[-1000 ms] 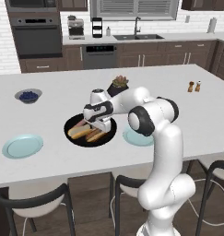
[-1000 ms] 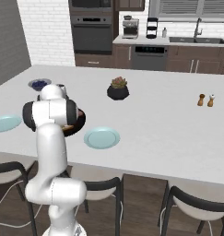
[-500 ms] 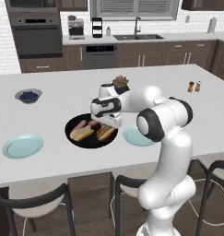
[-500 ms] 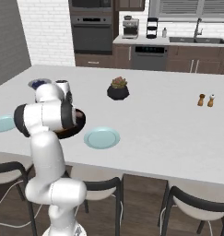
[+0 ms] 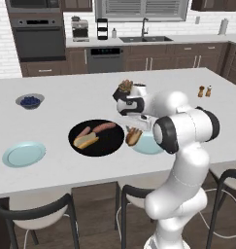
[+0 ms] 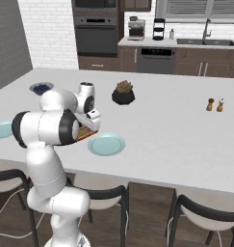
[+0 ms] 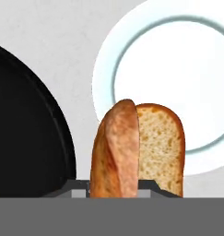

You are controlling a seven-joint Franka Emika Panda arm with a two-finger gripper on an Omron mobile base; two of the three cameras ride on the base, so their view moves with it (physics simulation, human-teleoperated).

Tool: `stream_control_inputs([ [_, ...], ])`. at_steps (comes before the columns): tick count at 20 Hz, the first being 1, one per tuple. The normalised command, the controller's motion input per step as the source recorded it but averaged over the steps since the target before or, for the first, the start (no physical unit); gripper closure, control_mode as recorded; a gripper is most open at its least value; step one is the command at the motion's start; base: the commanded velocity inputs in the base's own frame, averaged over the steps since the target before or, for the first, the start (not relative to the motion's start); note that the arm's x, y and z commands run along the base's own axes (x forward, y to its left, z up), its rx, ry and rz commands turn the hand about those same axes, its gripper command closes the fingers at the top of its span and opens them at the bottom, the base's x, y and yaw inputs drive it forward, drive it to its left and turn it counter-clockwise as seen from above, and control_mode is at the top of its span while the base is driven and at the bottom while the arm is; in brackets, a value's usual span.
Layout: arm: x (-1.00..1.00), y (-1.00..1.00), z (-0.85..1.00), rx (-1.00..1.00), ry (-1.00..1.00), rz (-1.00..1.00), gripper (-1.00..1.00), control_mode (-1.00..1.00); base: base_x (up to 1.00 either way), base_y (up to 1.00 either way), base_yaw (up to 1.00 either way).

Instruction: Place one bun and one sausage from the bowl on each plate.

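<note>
I've got the two-finger tool (image 5: 134, 130) pinched on a golden-brown split bun (image 5: 133, 136), jaws pressed vs. its sides. In the hand view the bun (image 7: 136, 150) stands up from between the tips, crust side left, crumb side right. It's off the counter, hanging btwn the wide shallow black bowl (image 5: 107, 146) and the near pale blue-green round plate (image 5: 149, 146), over the plate's left edge in the left base view. Hand view has the plate's rim (image 7: 109, 69) right behind the bun and the bowl's black rim (image 7: 53, 115) to the left; bowl and plate lie just beside each other, small gap of white counter (image 7: 49, 37) btwn them.

Inside the bowl: one more bun (image 5: 85, 141) w/ a reddish sausage (image 5: 86, 131) beside it and a second sausage (image 5: 107, 126) further back. The second pale blue-green plate (image 5: 24, 153) sits well left of the bowl, near the counter's front edge, bare. Right base view: the near plate (image 6: 106, 144) is bare too, just right of the arm; tool and bun mostly hidden behind the arm there.

Elsewhere on the counter (image 5: 66, 95): small grey bowl of blueberries (image 5: 30, 101) far left-back, small black plant pot (image 6: 123, 93) behind the arm, brown and white shaker pair (image 6: 215, 104) far right.
</note>
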Motion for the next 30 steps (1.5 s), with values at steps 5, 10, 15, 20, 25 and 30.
stream_control_inputs([
  [5, 0.27, -0.51, -0.06, 0.01, 0.18, 0.26, 1.00, -1.00, 0.00, 0.00, 0.00],
  [10, 0.12, -0.23, -0.41, 0.00, 0.02, 0.31, 1.00, -1.00, 0.00, 0.00, 0.00],
  [15, 0.00, 0.00, -0.25, 0.00, -0.03, 0.16, 1.00, -1.00, 0.00, 0.00, 0.00],
  [20, 0.01, 0.24, -0.28, 0.00, -0.05, 0.00, 1.00, -1.00, 0.00, 0.00, 0.00],
  [25, 0.16, 0.08, -0.23, 0.00, -0.12, 0.00, 1.00, -1.00, 0.00, 0.00, 0.00],
  [30, 0.28, -0.22, -0.01, 0.01, -0.05, 0.02, 1.00, -1.00, 0.00, 0.00, 0.00],
])
